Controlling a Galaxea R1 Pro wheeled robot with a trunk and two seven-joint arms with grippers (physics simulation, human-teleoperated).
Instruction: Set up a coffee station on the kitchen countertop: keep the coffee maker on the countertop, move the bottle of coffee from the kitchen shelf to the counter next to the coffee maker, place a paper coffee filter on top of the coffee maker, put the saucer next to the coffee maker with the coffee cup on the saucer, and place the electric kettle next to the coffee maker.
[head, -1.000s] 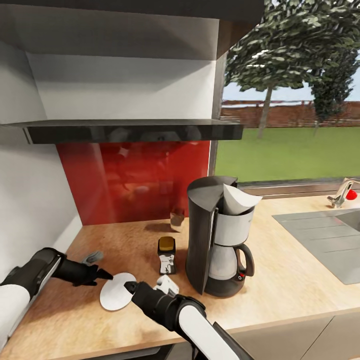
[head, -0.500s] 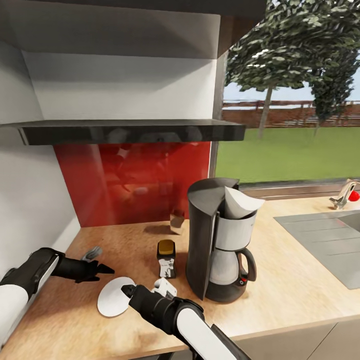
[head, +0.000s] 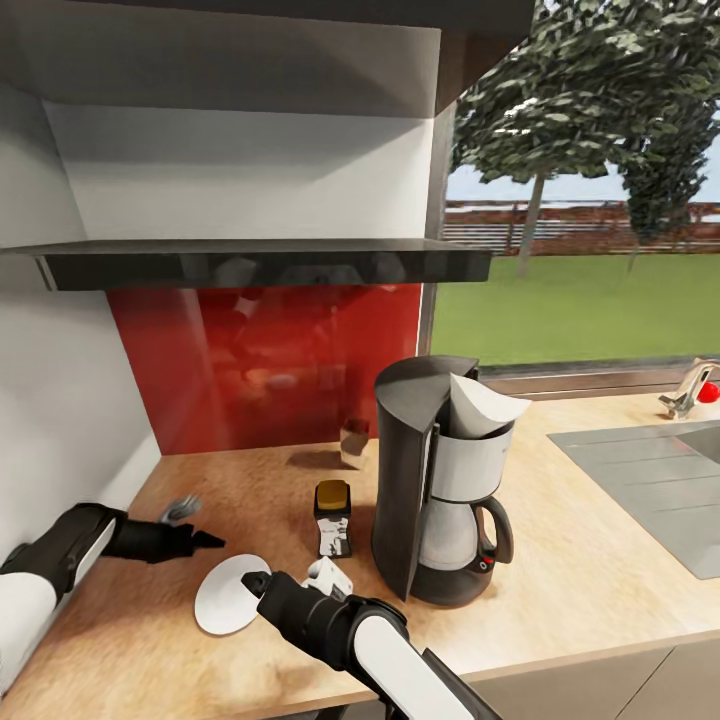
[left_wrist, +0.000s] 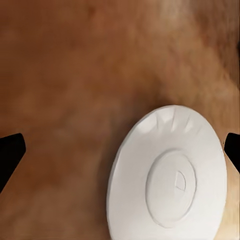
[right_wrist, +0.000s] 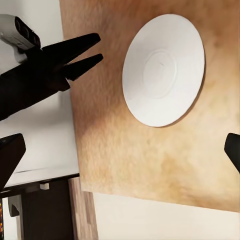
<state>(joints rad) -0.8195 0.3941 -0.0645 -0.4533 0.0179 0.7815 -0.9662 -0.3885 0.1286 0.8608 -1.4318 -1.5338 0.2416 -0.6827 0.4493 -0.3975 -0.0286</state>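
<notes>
Nearest the robot, the right gripper (head: 254, 581) hovers at the saucer's (head: 228, 594) edge, fingers spread wide and empty in its wrist view. The saucer lies flat on the tabletop (head: 560, 560), likely parked there to take the cup. Just beyond, the left gripper (head: 207, 541) hangs close by, fingers apart, holding nothing. Farther back stands the bottle of coffee (head: 333, 516), gold-lidded, beside the coffee maker (head: 432, 480), whose top carries the white paper coffee filter (head: 480, 404).
</notes>
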